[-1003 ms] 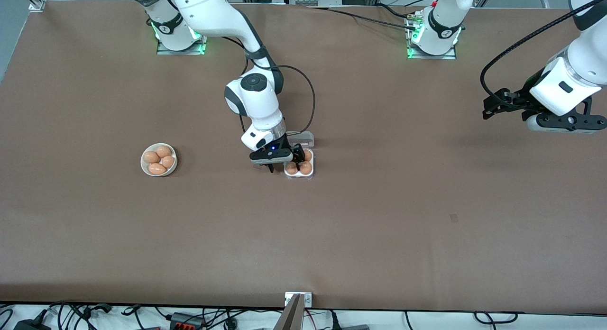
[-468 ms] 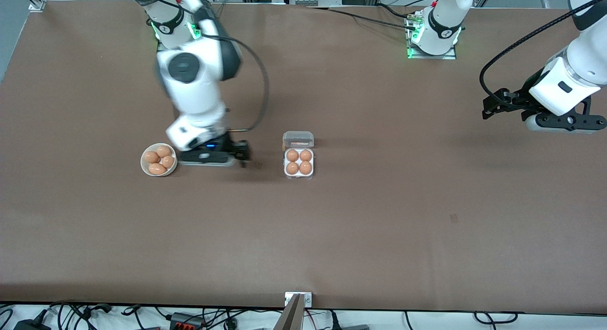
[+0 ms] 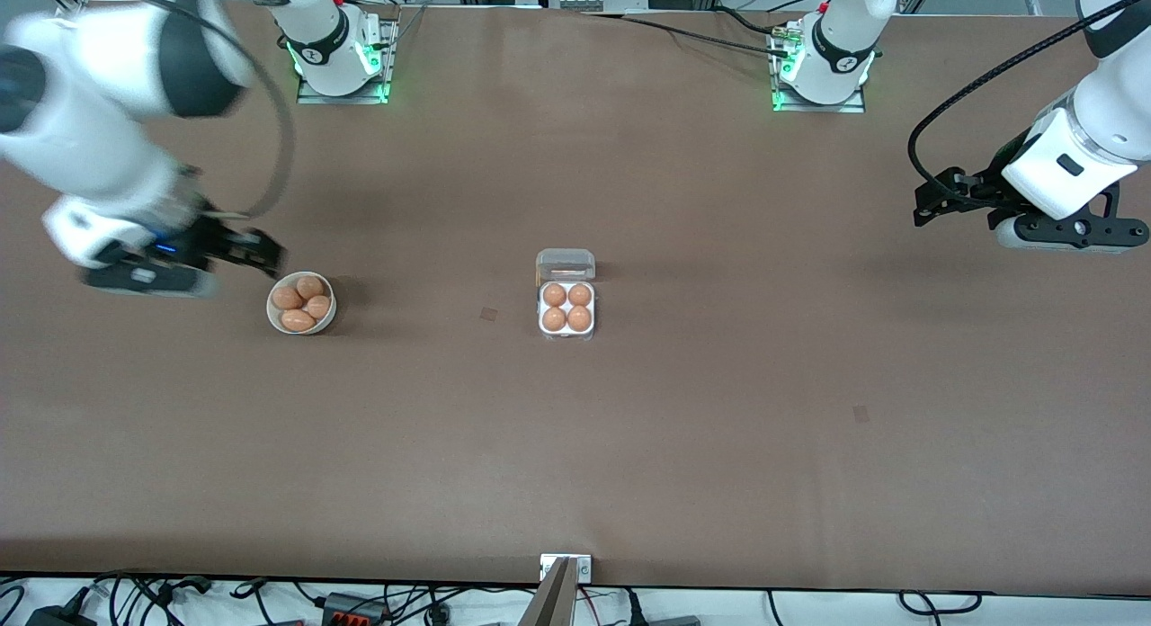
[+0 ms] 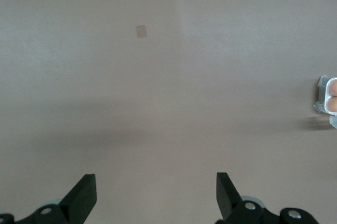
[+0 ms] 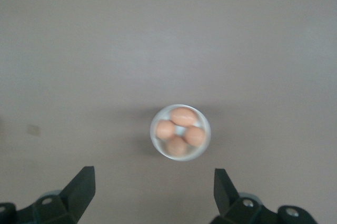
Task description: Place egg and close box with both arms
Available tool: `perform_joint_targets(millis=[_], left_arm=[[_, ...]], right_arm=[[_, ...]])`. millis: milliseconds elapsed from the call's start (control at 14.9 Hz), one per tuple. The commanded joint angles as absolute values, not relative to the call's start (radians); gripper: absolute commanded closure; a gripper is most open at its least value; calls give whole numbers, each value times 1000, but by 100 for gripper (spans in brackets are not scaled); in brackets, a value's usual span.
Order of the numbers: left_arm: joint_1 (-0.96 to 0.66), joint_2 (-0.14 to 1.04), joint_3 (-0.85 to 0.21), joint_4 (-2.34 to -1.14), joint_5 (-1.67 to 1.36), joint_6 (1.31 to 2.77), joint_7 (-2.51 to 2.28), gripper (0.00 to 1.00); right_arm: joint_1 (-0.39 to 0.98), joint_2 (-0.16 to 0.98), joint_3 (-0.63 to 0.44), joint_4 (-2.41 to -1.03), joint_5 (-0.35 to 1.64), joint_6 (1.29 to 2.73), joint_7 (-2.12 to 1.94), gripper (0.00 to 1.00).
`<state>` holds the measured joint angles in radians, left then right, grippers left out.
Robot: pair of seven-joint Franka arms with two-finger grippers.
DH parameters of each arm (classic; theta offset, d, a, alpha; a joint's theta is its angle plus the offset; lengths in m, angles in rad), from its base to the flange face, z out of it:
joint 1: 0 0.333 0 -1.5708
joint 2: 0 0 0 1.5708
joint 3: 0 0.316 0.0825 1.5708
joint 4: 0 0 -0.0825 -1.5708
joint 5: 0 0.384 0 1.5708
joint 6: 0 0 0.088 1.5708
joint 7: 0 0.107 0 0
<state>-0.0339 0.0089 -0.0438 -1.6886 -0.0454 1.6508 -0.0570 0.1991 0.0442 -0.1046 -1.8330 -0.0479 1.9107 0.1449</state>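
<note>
The box (image 3: 566, 335) sits mid-table with its clear lid (image 3: 566, 264) swung open, on the side away from the front camera. Every cell holds an orange-brown egg (image 3: 555, 295), and no gripper touches any of them. My right gripper (image 3: 263, 251) hangs open and empty over the table beside the bowl, toward the right arm's end. In the right wrist view its fingers (image 5: 79, 187) frame the bowl of eggs. My left gripper (image 3: 928, 203) waits open and empty over the left arm's end of the table. The left wrist view catches only an edge of the box (image 4: 321, 95).
A round white bowl (image 3: 272, 309) with several more eggs (image 3: 299, 319) stands toward the right arm's end, level with the box. It also shows in the right wrist view, bowl (image 5: 155, 141). A small metal bracket (image 3: 566, 567) sits at the table's front edge.
The right arm has swung away from the box, past the bowl, toward its own end of the table, uncovering an egg in the cell it was over. The left arm has not moved.
</note>
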Motion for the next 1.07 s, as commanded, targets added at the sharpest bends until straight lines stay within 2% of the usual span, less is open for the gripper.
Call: perform_joint_targets(millis=[0,134,468,1003], left_arm=[[-37,18,-46,-1661,-31,1631,-64,0],[-37,18,-46,-1661,-31,1631,-64,0],[-41,18,-48,-1661,-31,1631,-71,0],[-49,54,-49,-1634,-32,1595,-78,0]], right_arm=[[69,-35,-68,-1832,-48,1804,81,0],[8,-35,-67,-1765,-34,1723,80,0],[-17,12,-81,-1567,-23,1560,87,0],[-46,12,-75,-1534,-38,1480,83,0]])
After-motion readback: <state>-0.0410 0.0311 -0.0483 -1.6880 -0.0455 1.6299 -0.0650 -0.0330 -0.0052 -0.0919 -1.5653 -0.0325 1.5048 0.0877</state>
